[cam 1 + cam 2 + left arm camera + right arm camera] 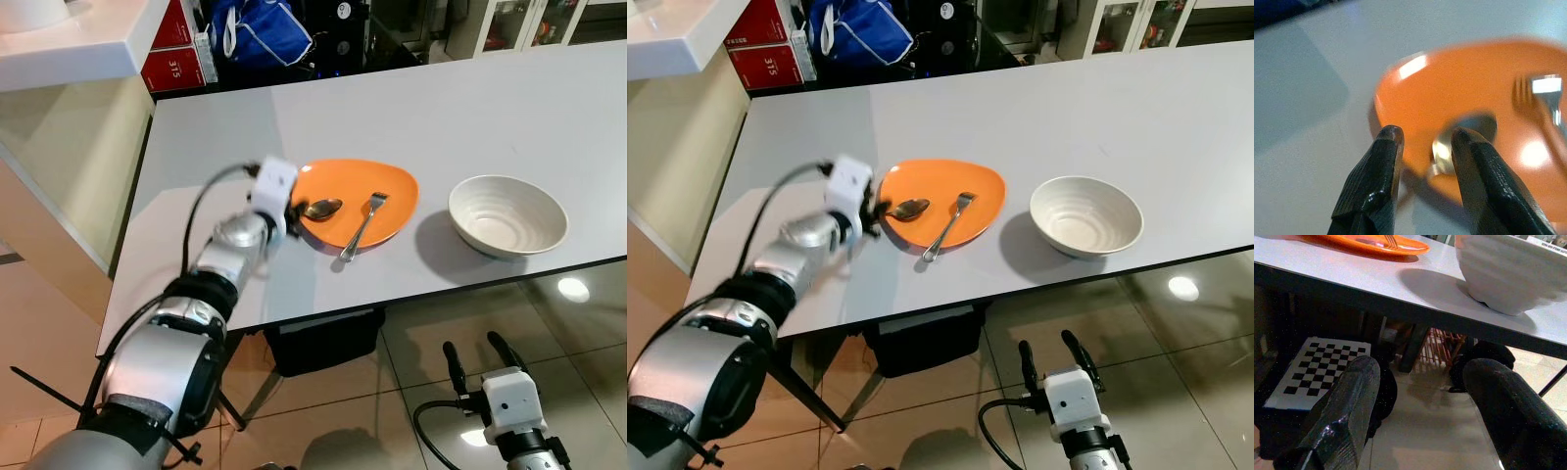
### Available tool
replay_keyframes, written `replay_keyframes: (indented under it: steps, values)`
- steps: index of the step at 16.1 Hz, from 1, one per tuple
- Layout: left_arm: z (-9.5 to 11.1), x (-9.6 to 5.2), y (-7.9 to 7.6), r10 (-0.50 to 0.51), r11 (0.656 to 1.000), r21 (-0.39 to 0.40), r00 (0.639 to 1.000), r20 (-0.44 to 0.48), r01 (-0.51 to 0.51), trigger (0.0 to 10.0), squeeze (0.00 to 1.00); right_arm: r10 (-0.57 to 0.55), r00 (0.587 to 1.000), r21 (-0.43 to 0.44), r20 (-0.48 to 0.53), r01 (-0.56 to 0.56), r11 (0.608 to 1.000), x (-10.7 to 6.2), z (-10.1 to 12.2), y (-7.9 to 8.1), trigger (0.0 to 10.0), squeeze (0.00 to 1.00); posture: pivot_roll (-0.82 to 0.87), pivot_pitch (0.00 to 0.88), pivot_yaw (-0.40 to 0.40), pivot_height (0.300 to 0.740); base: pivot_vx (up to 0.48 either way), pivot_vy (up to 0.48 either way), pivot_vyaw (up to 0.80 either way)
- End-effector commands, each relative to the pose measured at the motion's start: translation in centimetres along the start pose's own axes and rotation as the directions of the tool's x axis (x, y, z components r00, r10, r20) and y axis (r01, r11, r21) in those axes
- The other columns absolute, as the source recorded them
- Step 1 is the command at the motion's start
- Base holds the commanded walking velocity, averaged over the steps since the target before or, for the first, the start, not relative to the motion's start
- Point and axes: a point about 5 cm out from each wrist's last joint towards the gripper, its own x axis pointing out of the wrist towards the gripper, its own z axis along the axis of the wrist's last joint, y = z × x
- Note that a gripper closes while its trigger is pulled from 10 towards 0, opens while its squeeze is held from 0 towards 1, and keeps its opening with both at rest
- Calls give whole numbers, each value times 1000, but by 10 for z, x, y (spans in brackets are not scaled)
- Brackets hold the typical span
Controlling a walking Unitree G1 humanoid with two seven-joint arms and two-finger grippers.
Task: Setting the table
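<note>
Grey table [411, 108] runs across a tiled kitchen floor, with a white counter [69, 44] at the robot's left and a blue bag [257, 34] beyond the far edge.

Left gripper [1422, 139] is at the left rim of the orange plate [377, 181], low over the tabletop. Its two black fingers [1374, 181] stand slightly apart, with the handle end of the spoon [322, 208] between their tips; contact with the metal cannot be confirmed from the wrist view. The spoon's bowl rests on the plate, the handle pointing toward the gripper.

Just right of the spoon, a fork [363, 226] lies diagonally, tines on the plate and handle overhanging the near rim onto the table.

Further right, apart from the plate, a white ribbed bowl [507, 215] stands upright near the table's front edge.

Right gripper [480, 357] hangs idle below table level, over the floor tiles, fingers spread wide with nothing between them. Its wrist view looks under the table at a checkerboard panel [1317, 369].
</note>
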Motion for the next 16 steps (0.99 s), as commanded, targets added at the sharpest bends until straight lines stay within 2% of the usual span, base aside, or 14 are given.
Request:
replay_keyframes:
  steps: [1, 2, 3, 4, 6, 8, 9, 12, 13, 14, 16]
  values:
    - [23, -1, 9, 19, 1000, -8, 995, 97, -18, 10000, 0, 1, 1000, 1, 1, -1, 1000, 1, 1, -3, 10000, 0, -152, 60, 110, 740, 0, 0, 0]
    - [37, -5, 15, 17, 997, -74, 982, 188, -3, 10000, 0, 4, 1000, 4, 3, -4, 1000, 1, 1, -2, 10000, 0, -141, 56, 111, 740, 0, 0, 0]
    - [40, -9, 22, 36, 997, -75, 976, 216, -21, 10000, 0, 5, 1000, 6, 3, -5, 1000, 2, 1, -2, 10000, 0, -137, 54, 109, 740, 0, 0, 0]
    - [33, -16, 29, 43, 993, -113, 971, 234, -17, 10000, 0, 9, 1000, 9, 5, -9, 1000, 3, 1, -2, 10000, 0, -126, 49, 101, 740, 0, 0, 0]
    - [25, -22, 35, 68, 991, -128, 973, 222, -40, 10000, 0, 13, 1000, 10, 9, -13, 1000, 4, 1, -2, 10000, 0, -118, 46, 96, 740, 0, 0, 0]
    - [7, -39, 55, 137, 979, -177, 970, 202, -102, 10000, 0, 33, 999, 11, 14, -33, 999, 6, 1, -1, 10000, 0, -87, 35, 82, 740, 0, 0, 0]
    - [0, -47, 60, 162, 973, -196, 966, 203, -122, 10000, 0, 41, 999, 11, 17, -41, 999, 7, 1, -1, 10000, 0, -77, 29, 72, 740, 0, 0, 0]
    - [-16, -63, 58, 188, 963, -233, 959, 213, -137, 10000, 0, 60, 998, 4, 27, -60, 998, 10, 0, -3, 10000, 0, -50, 20, 46, 740, 0, 0, 0]
    - [-26, -77, 57, 249, 943, -275, 943, 222, -185, 10000, 0, 76, 997, -5, 32, -76, 997, 12, -1, -4, 10000, 0, -22, 12, 29, 740, 0, 0, 0]
    - [-29, -84, 54, 275, 934, -295, 933, 234, -201, 10000, 0, 87, 996, -10, 36, -86, 996, 13, -1, -5, 10000, 0, -5, 8, 19, 740, 0, 0, 0]
    - [-30, -89, 52, 297, 927, -306, 923, 246, -217, 10000, 0, 97, 995, -14, 38, -97, 995, 13, -1, -5, 10000, 0, 5, 6, 14, 740, 0, 0, 0]
